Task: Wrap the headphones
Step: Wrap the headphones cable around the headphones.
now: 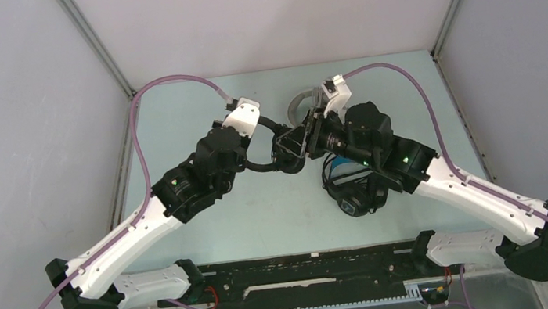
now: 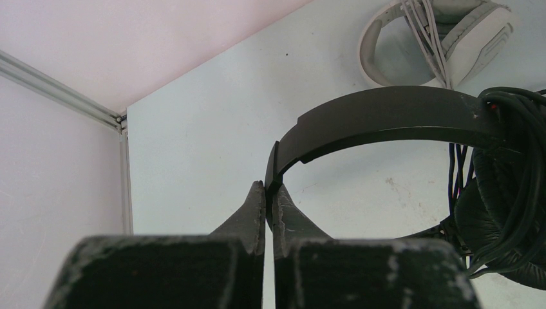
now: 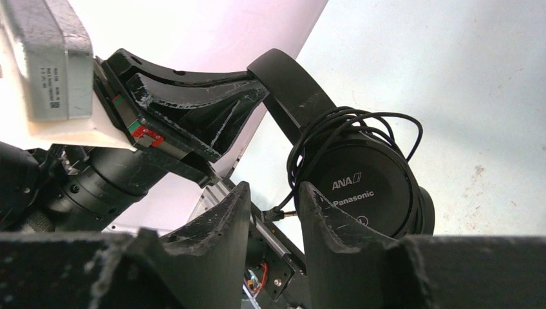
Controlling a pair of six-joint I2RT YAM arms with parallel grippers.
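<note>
The slim black headphones (image 1: 287, 154) hang above the table between my two arms. My left gripper (image 2: 270, 193) is shut on the thin edge of their headband (image 2: 386, 116). Black cable is wound in loops around the ear cup (image 3: 360, 187), which reads ANA and Panasonic. My right gripper (image 3: 273, 193) is open beside that cup. The cable's plug (image 3: 283, 212) shows in the gap between its fingers, touching neither. The left gripper's fingers (image 3: 193, 109) also show in the right wrist view, clamped on the headband (image 3: 290, 90).
The white-grey headphones (image 2: 463, 38) lie at the back of the table (image 1: 263, 219), just behind the grippers. The bulky black headphones with blue accents (image 1: 354, 188) lie under my right arm. Walls enclose the table on three sides.
</note>
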